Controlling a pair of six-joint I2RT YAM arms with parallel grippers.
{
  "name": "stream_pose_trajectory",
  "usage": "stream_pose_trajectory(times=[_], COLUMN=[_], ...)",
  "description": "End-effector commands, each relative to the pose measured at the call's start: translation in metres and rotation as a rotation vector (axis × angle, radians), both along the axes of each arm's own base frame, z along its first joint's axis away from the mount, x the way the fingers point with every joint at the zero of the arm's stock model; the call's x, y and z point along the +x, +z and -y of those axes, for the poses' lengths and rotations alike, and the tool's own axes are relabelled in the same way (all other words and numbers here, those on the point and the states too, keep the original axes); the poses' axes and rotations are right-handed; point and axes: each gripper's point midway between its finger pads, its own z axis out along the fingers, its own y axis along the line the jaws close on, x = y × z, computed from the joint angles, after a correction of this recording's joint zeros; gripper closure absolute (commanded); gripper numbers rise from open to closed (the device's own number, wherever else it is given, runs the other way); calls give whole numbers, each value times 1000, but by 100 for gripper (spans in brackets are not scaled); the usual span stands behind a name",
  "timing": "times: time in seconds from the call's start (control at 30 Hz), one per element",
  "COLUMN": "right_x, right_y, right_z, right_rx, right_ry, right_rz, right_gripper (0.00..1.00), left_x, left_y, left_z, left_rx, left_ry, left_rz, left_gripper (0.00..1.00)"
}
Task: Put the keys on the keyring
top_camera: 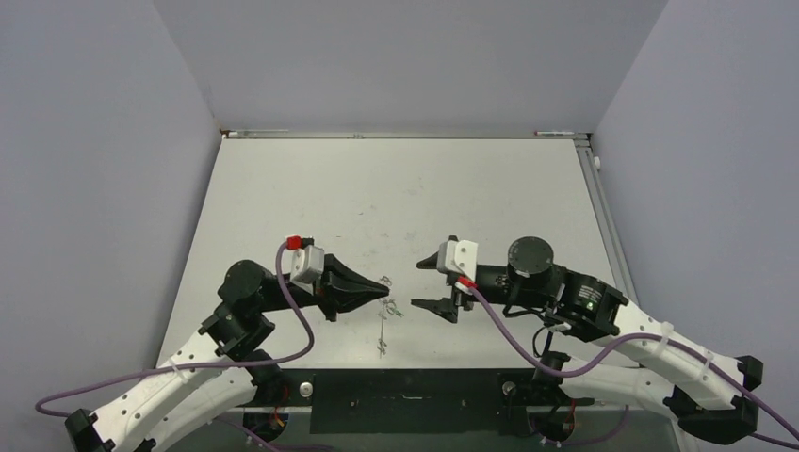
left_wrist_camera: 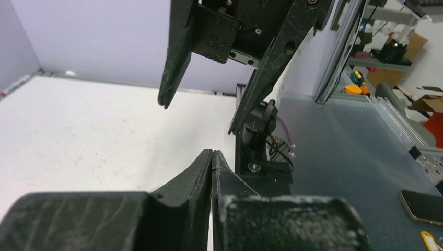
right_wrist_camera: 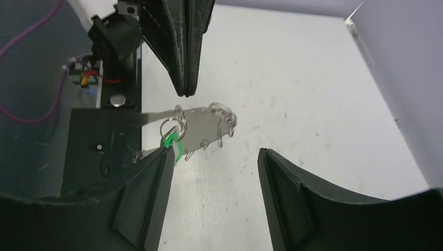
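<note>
The left end effector (right_wrist_camera: 186,91) is pinched closed on the keyring (right_wrist_camera: 202,123) and the right end effector (right_wrist_camera: 215,152) is spread wide, holding nothing, so it should back off slowly without bumping the green key (right_wrist_camera: 172,145).

The keyring (right_wrist_camera: 201,125) is hanging from the left gripper's tip above the table (top_camera: 396,188), between the left gripper (top_camera: 384,285) on its left and the right gripper (top_camera: 418,284) on its right. The key (right_wrist_camera: 172,145) is hanging at the ring's near side, just beside one right finger (right_wrist_camera: 151,188).
</note>
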Motion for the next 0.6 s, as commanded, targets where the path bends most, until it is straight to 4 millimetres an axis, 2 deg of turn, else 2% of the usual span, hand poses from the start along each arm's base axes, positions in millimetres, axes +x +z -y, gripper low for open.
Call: stream_pose_trajectory(times=[0.0,0.13,0.2,0.27,0.3,0.37,0.47,0.53,0.57], right_x=[-5,-8,-10,4,18,50,98,108,110], right_y=[57,60,55,51,45,22,-20,-60,-76], right_z=[0,-5,-11,-15,-15,-6,32,59,71], right_rx=[286,363,365,378,388,396,449,389,377], right_ry=[-2,12,36,-36,-124,-340,-795,-1007,-1091], right_rz=[81,70,48,21,-8,-88,-284,-360,-393], right_gripper=[41,51,53,53,52,53,52,52,52], left_x=[-4,-8,-4,8,22,45,74,81,84], left_y=[37,49,51,42,33,15,-20,-40,-60], left_z=[-10,-20,-24,-27,-31,-43,-56,-56,-56], left_rx=[-154,-243,-271,-259,-240,-202,-107,-20,52], left_ry=[29,52,87,169,250,405,595,644,669], left_rz=[35,29,24,-14,-44,-93,-201,-268,-304], left_gripper=[100,100,100,100,100,100,100,100,97])
